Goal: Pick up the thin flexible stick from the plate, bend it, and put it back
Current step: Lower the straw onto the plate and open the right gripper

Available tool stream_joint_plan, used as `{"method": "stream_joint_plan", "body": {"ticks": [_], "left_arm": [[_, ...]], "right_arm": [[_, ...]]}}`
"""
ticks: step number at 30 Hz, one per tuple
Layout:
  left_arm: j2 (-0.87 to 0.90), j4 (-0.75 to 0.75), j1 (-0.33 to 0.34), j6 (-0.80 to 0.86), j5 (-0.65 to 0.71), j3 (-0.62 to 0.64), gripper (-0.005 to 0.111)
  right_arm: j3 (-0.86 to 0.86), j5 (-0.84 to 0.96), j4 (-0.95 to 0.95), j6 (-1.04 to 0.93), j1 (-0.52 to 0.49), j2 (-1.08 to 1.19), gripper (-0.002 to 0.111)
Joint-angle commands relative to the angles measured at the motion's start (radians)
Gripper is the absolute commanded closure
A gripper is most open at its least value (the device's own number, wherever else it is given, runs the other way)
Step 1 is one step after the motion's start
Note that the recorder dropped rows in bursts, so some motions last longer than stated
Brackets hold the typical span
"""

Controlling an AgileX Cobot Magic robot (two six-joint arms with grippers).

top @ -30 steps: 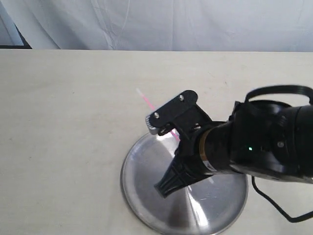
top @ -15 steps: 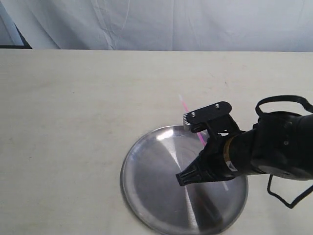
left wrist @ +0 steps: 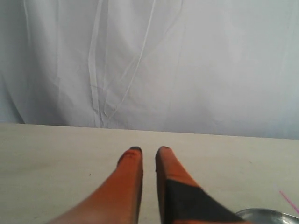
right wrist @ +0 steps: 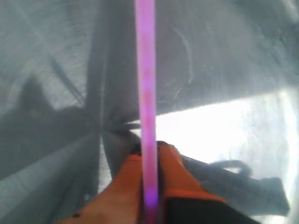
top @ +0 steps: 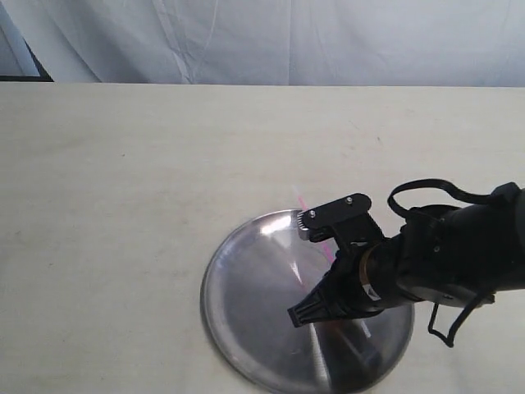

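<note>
One step looks done: the thin flexible stick (top: 302,202) is off the plate (top: 238,328) and in a grip.

Right end effector (right wrist: 149,150) is clamped on the stick, which reads as straight in the wrist view; one whitish end pokes out past the plate's rim above the worktop (top: 123,205). No bend shows, so bending and setting it back both seem left. The right arm reaches in low over the plate, with its wrist angled down toward the metal. Left end effector (left wrist: 148,151) sits off to the side, outside the exterior view, fingers nearly together on nothing.
</note>
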Motion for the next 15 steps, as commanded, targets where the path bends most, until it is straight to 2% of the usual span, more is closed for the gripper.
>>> {"method": "stream_joint_plan", "body": {"ticks": [1,3,4,15], "left_arm": [[0.002,0.026,-0.002,0.0,0.004,0.004,0.094],[0.002,0.026,-0.002,0.0,0.004,0.004,0.094],[0.002,0.026,-0.002,0.0,0.004,0.004,0.094],[0.002,0.026,-0.002,0.0,0.002,0.004,0.094]], "right_arm": [[0.005,-0.033,0.004,-0.001,-0.003,0.018,0.073],[0.005,-0.019,0.004,-0.001,-0.003,0.016,0.058],[0.005,-0.014,0.004,-0.001,-0.003,0.014,0.056],[0.005,0.097,0.04,0.001,-0.003,-0.218,0.055]]}}
